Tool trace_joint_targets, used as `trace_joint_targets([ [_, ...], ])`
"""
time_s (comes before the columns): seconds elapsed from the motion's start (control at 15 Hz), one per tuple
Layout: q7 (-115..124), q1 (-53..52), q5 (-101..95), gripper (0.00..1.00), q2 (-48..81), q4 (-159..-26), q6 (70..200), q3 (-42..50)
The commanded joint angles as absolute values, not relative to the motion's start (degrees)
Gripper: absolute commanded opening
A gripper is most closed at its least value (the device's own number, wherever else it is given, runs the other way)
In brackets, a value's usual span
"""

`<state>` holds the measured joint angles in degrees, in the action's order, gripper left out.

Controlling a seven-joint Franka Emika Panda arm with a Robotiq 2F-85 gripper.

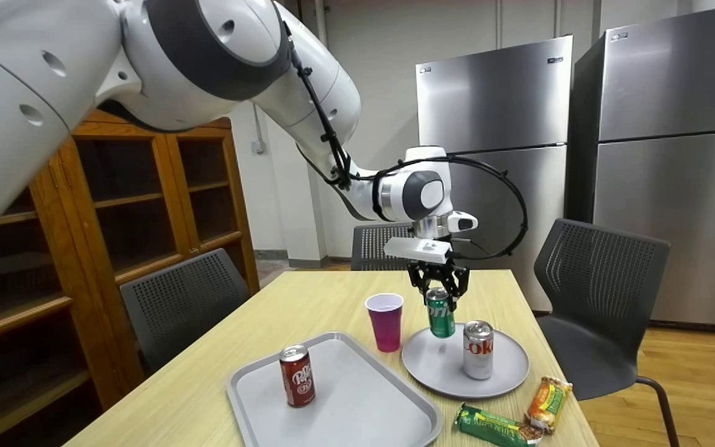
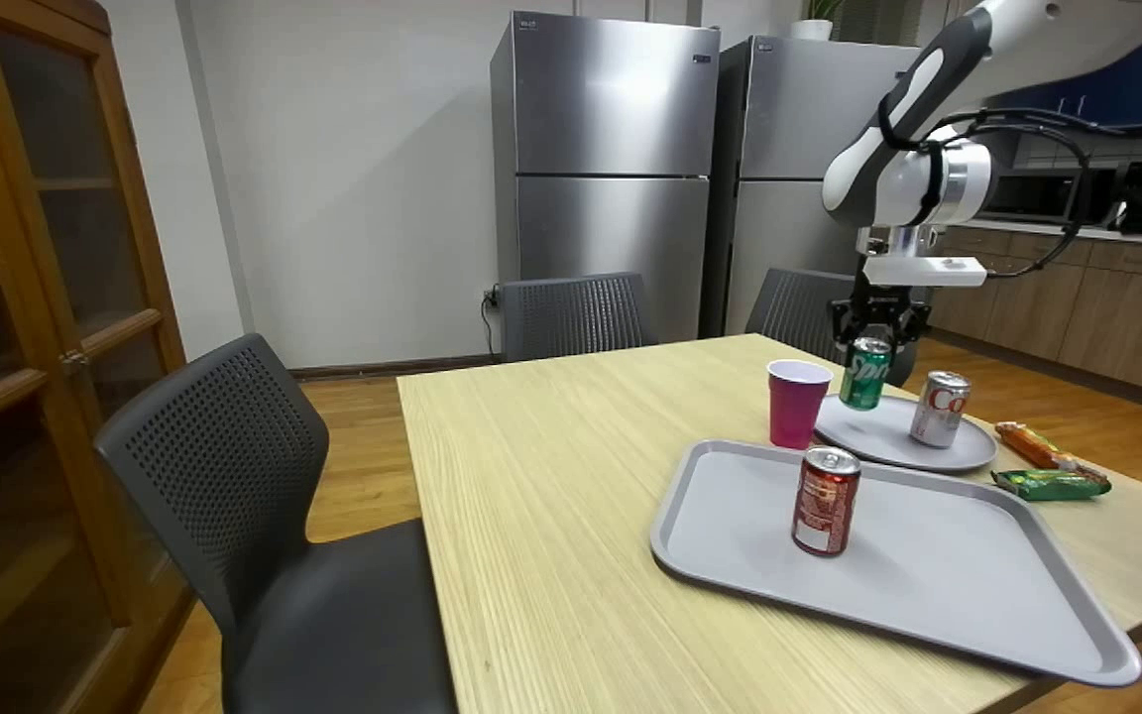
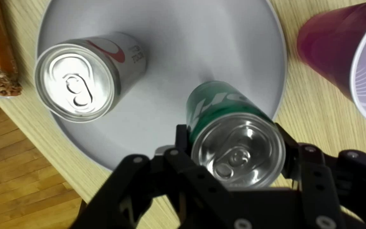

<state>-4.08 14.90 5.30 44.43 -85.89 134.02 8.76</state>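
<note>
My gripper is shut on a green Sprite can, with a finger on either side of its top. The can also shows in an exterior view and in the wrist view. It is nearly upright and appears a little above the far part of a round grey plate. A silver Diet Coke can stands on the plate, apart from the held can. In the wrist view the silver can is to the left of the green one. The green can's lower label is partly hidden by its top there.
A purple cup stands beside the plate. A grey tray holds a red Dr Pepper can. Green and orange snack bars lie near the table edge. Chairs surround the table.
</note>
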Motion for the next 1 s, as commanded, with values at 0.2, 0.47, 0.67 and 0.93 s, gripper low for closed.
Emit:
trace_joint_targets([
  [0.2,-1.3,16.14,5.5,0.38,50.11,-76.13,128.29,7.94],
  [0.47,-0.87,16.26,5.35,0.38,51.71,-73.42,126.57,8.01],
  [0.67,-0.67,16.39,5.27,0.38,52.56,-71.77,125.49,8.06],
  [0.93,-0.69,16.58,5.23,0.38,53.41,-70.12,124.2,8.02],
])
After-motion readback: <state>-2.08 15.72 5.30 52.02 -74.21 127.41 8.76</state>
